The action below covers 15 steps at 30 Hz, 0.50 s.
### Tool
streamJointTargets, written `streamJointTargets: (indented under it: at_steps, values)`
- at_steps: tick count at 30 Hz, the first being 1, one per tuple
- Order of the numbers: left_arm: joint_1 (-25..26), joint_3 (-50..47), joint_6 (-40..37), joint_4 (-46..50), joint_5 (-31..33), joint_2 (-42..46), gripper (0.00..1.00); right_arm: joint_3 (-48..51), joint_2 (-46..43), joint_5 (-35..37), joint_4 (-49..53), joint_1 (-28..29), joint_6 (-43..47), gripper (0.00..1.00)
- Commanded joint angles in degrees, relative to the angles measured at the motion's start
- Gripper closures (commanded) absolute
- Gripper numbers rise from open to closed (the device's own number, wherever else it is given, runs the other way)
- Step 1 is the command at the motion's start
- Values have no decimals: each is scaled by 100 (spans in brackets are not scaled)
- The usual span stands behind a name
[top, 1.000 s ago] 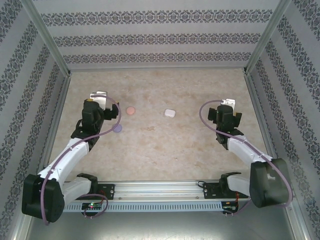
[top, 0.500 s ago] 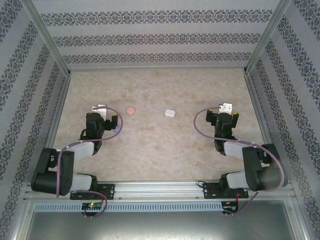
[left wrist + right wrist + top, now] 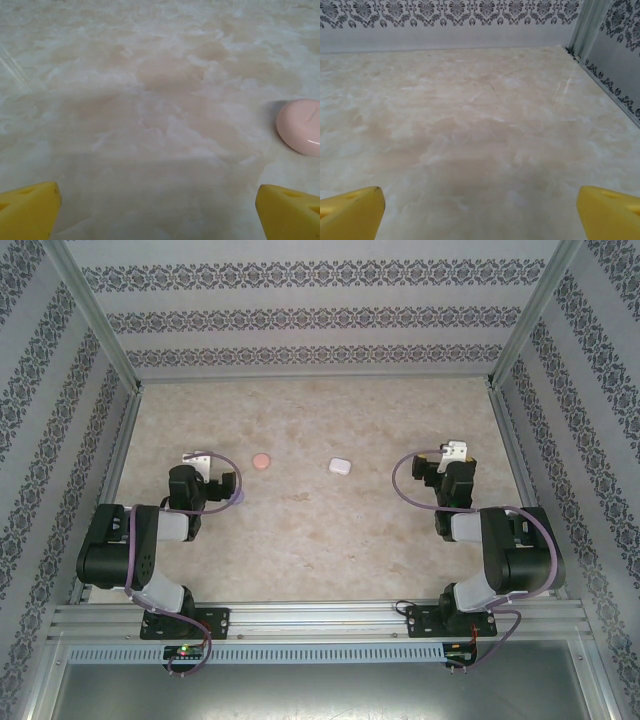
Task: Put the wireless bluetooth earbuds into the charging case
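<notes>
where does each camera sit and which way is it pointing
Top external: fixed high behind the robot, looking down on the table; left arm and right arm folded, pink case and white case beyond.
Left wrist: on the left arm, low over the table, facing forward; open left jaws' yellow tips in the bottom corners.
Right wrist: on the right arm, facing the far wall and corner post; open right jaws' yellow tips at the bottom.
Shared: top and left wrist views both show the pink case.

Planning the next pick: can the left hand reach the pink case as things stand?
Probably yes: the left hand is open, and the pink case lies ahead to its right on the table, nothing between.
</notes>
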<state>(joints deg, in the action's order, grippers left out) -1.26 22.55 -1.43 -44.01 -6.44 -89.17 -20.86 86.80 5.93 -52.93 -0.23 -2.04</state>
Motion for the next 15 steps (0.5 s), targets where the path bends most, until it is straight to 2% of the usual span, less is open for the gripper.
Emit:
streamJointTargets:
  at_steps: [1,15]
  values:
    - [-44,161,152,-292,27,-53,0,-39,-48,-234,47,51,-97,2]
    - [64,153,143,-301,317,-35,1,-112,-53,-429,176,108,50,2]
